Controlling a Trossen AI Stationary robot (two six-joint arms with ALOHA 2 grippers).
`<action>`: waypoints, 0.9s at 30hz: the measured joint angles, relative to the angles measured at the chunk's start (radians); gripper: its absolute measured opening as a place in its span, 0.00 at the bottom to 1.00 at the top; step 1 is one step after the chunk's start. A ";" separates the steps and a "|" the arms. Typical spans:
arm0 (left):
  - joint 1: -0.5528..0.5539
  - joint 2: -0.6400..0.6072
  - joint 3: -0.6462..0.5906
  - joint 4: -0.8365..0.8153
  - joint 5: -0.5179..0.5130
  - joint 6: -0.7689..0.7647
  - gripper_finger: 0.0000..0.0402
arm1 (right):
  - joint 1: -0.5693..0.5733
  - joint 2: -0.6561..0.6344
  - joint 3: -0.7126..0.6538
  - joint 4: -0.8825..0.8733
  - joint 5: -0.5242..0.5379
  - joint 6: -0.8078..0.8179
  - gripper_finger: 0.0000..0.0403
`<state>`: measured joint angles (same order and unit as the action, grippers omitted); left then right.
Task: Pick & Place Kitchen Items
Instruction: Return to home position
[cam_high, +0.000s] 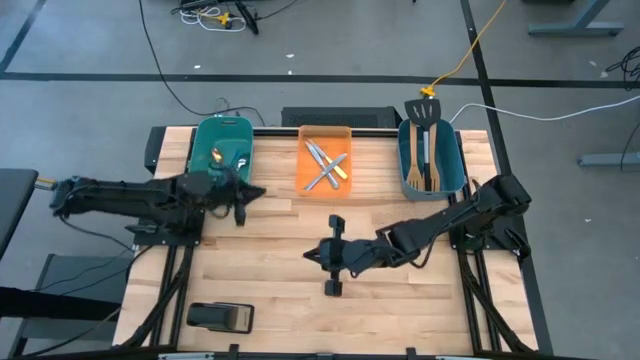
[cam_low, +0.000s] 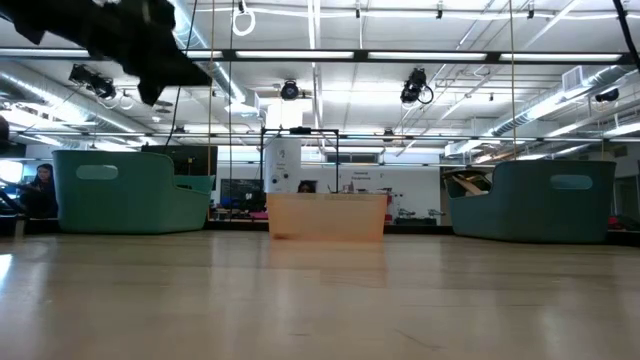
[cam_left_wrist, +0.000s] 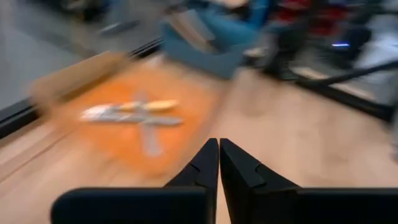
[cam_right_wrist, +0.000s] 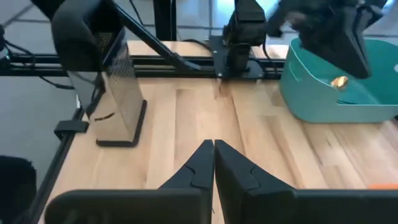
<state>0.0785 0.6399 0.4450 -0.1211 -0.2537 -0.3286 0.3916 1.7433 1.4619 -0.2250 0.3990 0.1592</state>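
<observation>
Knives lie crossed in the orange bin (cam_high: 345, 135) at the far middle; they also show in the left wrist view (cam_left_wrist: 134, 115). Light-wood spatulas (cam_high: 414, 160) and a black spatula (cam_high: 425, 110) lie in the right teal bin (cam_high: 458, 160), the black blade over its far rim. Spoons (cam_high: 216, 155) lie in the left teal bin (cam_high: 222, 125). My left gripper (cam_high: 262, 193) is shut and empty beside that bin, raised above the table. My right gripper (cam_high: 308, 255) is shut and empty over the table's middle.
A steel grater with a black top (cam_right_wrist: 115, 93) stands near the front left corner (cam_high: 218, 317). Bare wood lies between the bins and the front edge. The three bins stand in a row along the far edge (cam_low: 327, 215).
</observation>
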 joint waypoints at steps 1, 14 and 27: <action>-0.049 0.001 0.000 0.029 -0.007 0.012 0.04 | 0.007 -0.002 -0.025 0.037 0.009 0.002 0.05; -0.595 0.002 0.000 0.069 -0.363 0.230 0.03 | 0.058 -0.178 -0.370 0.532 0.122 -0.017 0.05; -0.700 -0.001 -0.264 0.462 -0.292 0.345 0.05 | 0.062 -0.341 -0.787 1.061 0.148 -0.108 0.05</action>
<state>-0.6218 0.6389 0.1814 0.3410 -0.5461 0.0165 0.4534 1.4023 0.6751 0.8362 0.5468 0.0513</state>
